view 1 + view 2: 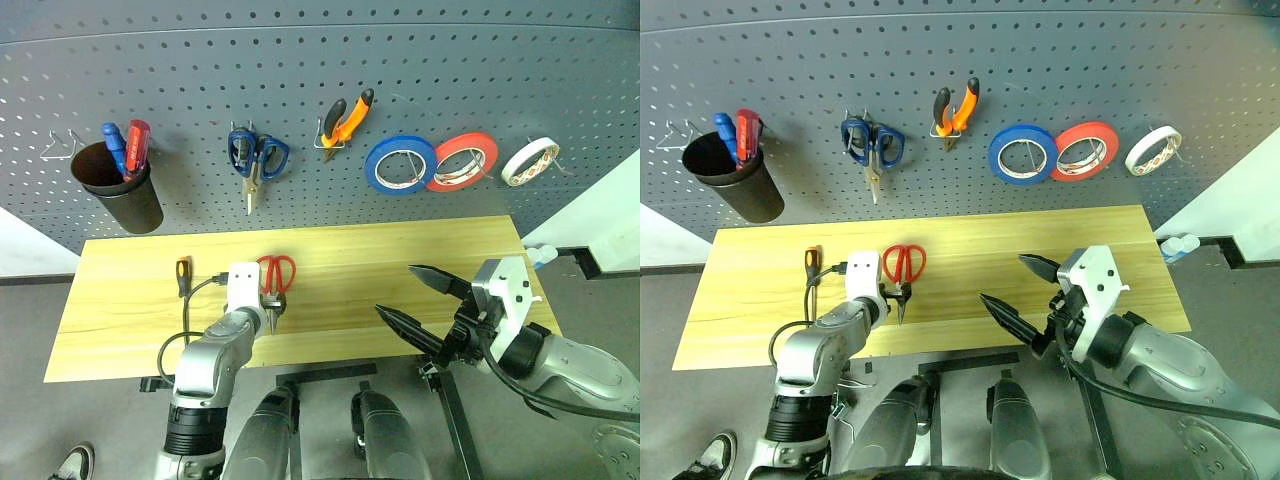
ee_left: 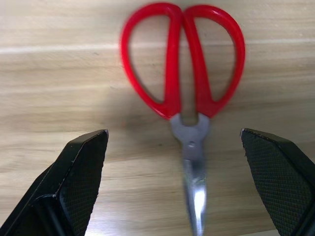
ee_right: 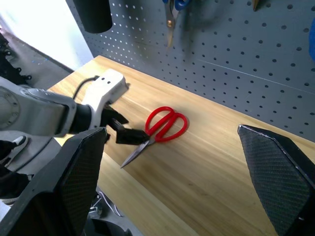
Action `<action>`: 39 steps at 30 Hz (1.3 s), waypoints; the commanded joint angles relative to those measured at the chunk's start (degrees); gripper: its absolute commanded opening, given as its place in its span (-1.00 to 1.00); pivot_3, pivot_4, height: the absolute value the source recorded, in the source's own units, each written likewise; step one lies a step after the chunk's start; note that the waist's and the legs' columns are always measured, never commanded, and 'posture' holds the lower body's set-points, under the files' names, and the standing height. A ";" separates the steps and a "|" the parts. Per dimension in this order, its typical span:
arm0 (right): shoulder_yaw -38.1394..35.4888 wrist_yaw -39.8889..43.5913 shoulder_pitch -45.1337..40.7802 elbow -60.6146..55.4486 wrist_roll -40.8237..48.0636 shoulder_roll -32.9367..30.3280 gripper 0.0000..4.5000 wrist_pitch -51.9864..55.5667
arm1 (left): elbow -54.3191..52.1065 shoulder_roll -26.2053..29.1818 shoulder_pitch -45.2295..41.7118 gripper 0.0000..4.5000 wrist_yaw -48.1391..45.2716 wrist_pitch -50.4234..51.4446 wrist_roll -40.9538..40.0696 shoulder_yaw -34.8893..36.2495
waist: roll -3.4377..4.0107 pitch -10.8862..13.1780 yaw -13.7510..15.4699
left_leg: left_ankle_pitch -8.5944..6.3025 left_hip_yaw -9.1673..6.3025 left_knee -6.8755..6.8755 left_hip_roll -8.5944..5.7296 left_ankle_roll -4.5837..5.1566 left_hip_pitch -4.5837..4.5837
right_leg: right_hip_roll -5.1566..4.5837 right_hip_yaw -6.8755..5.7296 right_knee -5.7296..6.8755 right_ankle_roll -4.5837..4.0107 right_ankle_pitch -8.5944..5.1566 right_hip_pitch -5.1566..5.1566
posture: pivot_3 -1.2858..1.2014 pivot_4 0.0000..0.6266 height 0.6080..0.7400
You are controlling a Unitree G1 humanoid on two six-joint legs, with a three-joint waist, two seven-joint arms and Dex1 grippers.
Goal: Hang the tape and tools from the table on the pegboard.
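Red-handled steel scissors (image 2: pixel 184 98) lie flat on the light yellow wooden table (image 1: pixel 400 250), blades between the left gripper's (image 2: pixel 184 162) spread black fingers, untouched. The right gripper (image 1: pixel 415 295), spread and empty, hovers well apart.

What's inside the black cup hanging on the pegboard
A blue-handled screwdriver and a red-handled screwdriver stand in the black cup; just their handles stick out. The cup's wall hides their shafts and anything lower inside.

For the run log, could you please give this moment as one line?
left gripper: open, straddling red scissors | table | right gripper: open, idle
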 commanded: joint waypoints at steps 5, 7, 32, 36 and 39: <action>-1.66 -1.14 0.18 -3.28 3.02 -1.07 0.99 -0.64 | 3.72 -1.64 -1.10 1.00 1.07 -1.63 2.74 -0.25 | 0.01 0.00 0.02 | -0.09 0.01 0.18 -0.01 0.16 0.00 | 0.01 0.03 0.00 0.08 0.12 0.07 | -0.05 -0.19 0.68; -2.36 -0.82 0.65 -3.59 4.10 -1.80 0.99 -0.53 | 5.14 -1.77 -1.60 1.00 1.03 -2.19 3.11 -0.05 | 0.01 0.00 0.01 | -0.10 0.01 0.19 -0.01 0.16 0.00 | 0.01 0.03 -0.01 0.09 0.14 0.08 | -0.05 -0.17 0.68; -5.83 -2.78 3.88 -5.73 9.57 -6.55 0.99 -1.56 | 15.71 -5.49 -5.41 1.00 3.86 -3.24 9.93 -2.49 | 0.01 0.00 -0.10 | -0.15 0.04 0.27 -0.01 0.26 0.04 | 0.00 0.04 -0.03 0.15 0.19 0.19 | -0.07 -0.06 0.68; -6.16 -2.95 4.35 -5.75 9.52 -6.63 0.99 -1.77 | 16.16 -5.57 -5.22 1.00 4.34 -3.10 10.40 -2.01 | 0.01 0.00 -0.09 | -0.15 0.03 0.26 0.00 0.27 0.04 | 0.00 0.04 -0.05 0.15 0.18 0.20 | -0.07 -0.05 0.68; -6.36 -3.04 4.69 -5.76 9.47 -6.71 0.99 -1.94 | 15.76 -6.00 -4.95 1.00 4.55 -2.54 10.24 -1.35 | 0.01 0.00 -0.09 | -0.16 0.04 0.26 0.00 0.27 0.04 | -0.01 0.04 -0.06 0.15 0.19 0.20 | -0.07 -0.05 0.68</action>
